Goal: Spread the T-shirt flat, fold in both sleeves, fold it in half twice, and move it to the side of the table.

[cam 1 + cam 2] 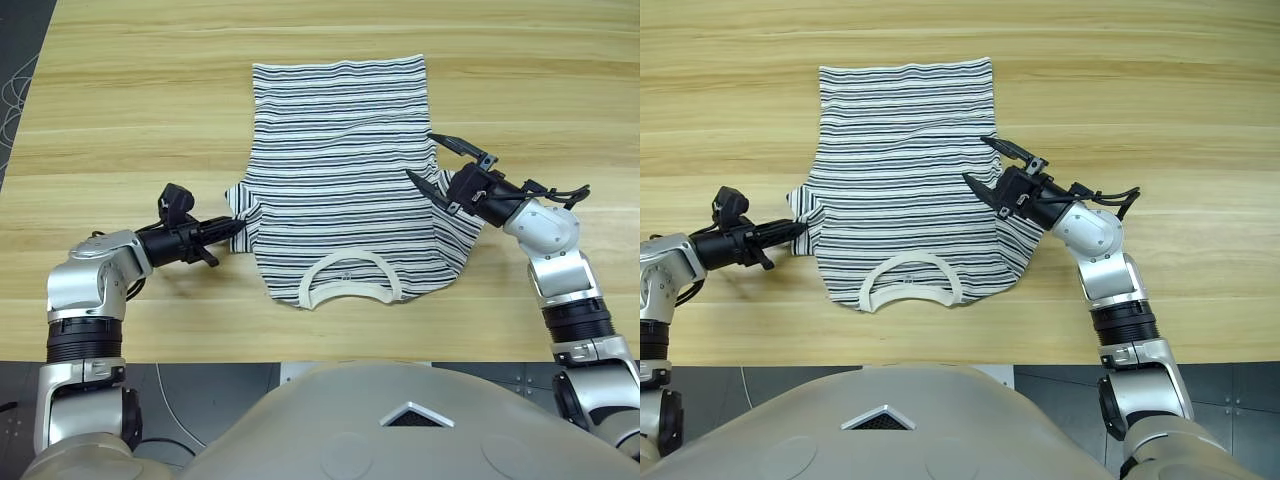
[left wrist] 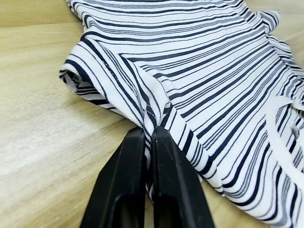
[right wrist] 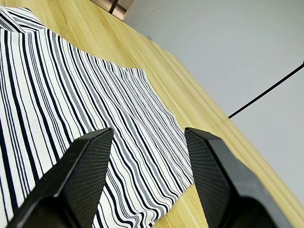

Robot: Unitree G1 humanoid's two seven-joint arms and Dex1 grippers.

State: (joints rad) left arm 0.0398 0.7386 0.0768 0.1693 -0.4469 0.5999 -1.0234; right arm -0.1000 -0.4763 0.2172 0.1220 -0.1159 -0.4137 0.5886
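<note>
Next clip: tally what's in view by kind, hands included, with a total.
Black-and-white striped T-shirt: 1
Black two-fingered hands: 2 (left hand shut on the T-shirt, right hand open)
Light wooden table: 1
Total: 4

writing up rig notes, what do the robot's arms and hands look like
The left arm and right arm have silver-grey shells with black ribbed joint bands. The left hand and right hand are black, each with two long tapered fingers. Thin black cables loop at the right wrist.
</note>
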